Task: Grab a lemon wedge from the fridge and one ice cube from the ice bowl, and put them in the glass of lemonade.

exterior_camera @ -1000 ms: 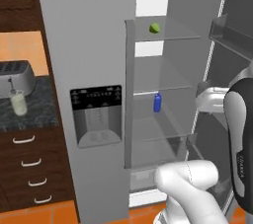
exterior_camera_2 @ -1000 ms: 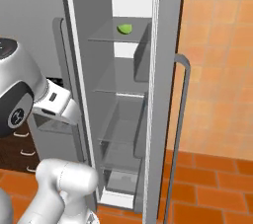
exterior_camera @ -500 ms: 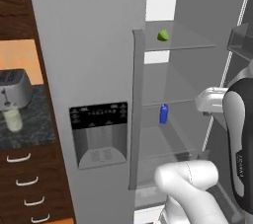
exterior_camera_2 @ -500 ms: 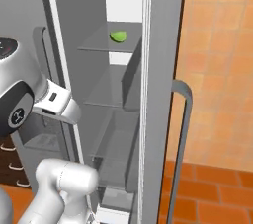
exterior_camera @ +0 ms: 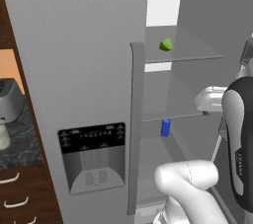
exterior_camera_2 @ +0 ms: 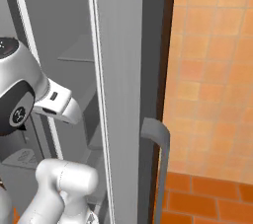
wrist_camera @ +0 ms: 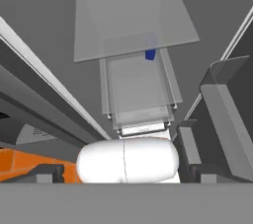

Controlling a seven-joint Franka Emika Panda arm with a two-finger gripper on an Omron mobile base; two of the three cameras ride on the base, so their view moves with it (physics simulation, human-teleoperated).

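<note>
Well above claw [wrist_camera: 123, 171], lemon wedge [exterior_camera: 166, 45], shelved

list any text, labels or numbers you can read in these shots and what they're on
No text can be read.
Dispenser panel on the fridge: a row of small pale marks, too blurred to read.
Small blue can on the middle shelf: no legible label.
Robot arm: faint marks along its dark side, too small to read.
Lemon wedge: no label.
</note>
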